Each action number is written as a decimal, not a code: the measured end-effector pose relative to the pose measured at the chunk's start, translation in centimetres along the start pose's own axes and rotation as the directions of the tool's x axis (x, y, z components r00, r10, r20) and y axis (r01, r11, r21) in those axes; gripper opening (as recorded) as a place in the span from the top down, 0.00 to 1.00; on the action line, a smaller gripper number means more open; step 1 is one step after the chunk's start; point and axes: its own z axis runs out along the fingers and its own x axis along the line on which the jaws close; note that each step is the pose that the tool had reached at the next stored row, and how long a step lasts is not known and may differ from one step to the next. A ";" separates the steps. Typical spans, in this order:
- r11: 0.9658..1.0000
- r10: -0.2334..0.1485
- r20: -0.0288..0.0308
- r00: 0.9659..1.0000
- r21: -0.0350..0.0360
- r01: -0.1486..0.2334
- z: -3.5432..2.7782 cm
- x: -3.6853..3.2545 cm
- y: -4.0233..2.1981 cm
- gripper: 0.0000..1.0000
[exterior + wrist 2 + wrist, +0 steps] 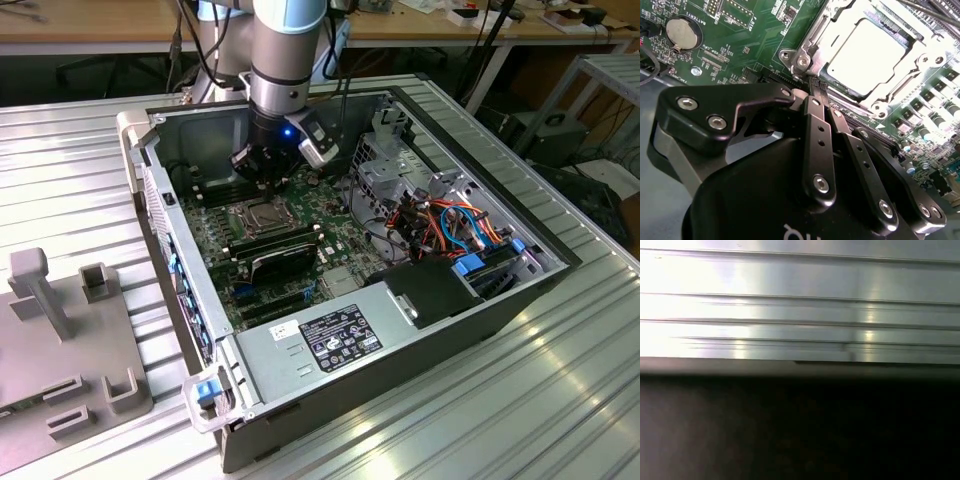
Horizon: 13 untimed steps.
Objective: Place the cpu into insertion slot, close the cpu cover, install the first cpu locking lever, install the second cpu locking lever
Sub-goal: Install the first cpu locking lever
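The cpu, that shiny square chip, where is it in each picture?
Exterior view: the cpu sits in the metal-rimmed socket on the green motherboard, just below the gripper.
Second wrist view: the cpu is the bright square under the cpu cover, just past the gripper.
First wrist view: ribbed metal and a dark area, no chip.
Shared landmark: the green motherboard.

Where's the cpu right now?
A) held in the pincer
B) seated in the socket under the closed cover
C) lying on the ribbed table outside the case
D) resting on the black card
B: in the second wrist view the cpu lies in the insertion slot with the cpu cover framing it.
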 end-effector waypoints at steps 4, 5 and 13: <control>1.000 0.000 0.000 1.000 0.000 0.000 -0.75 -0.02 0.03 0.89; 1.000 0.000 0.000 1.000 0.000 0.000 -0.92 -0.03 0.03 0.89; 1.000 0.000 0.000 1.000 0.000 0.000 -1.51 -0.04 -0.18 0.89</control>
